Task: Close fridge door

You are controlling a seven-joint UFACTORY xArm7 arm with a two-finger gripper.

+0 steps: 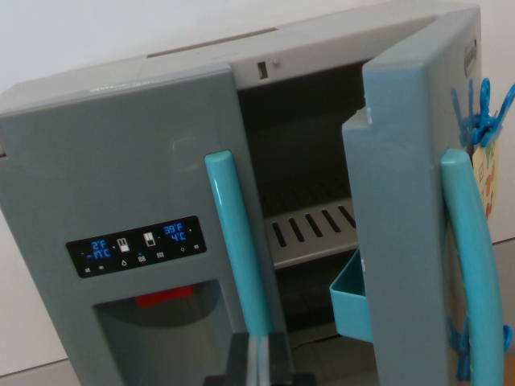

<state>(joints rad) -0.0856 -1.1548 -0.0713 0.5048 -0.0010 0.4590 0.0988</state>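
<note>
A grey plastic toy fridge (145, 161) with two doors fills most of the wrist view, standing against a white wall (96, 32). The door on the wrist view's left is shut flat against the body; it carries a long turquoise plastic handle (235, 241) running down its inner edge, a black display panel with blue temperature digits (135, 246), and below that a recessed dispenser bay with a small red part (163, 298) at its top. The grey right-hand fridge door (398, 225) stands swung open, its inner edge facing the camera, so the dark interior is exposed between the two doors. Inside, a grey slotted shelf (310, 233) spans the compartment, and a turquoise door bin (352, 296) projects from the inside face of the open door. That door has its own curved turquoise handle (475, 265) on its outer face near the right edge of the view, with a blue clip (481, 121) and a cream-coloured card (488, 173) above it. At the bottom centre, only a dark sliver of the tool (257, 362) shows, close in front of the shut door's handle; whether its jaws are apart or closed cannot be told, and nothing can be seen held in it.
</note>
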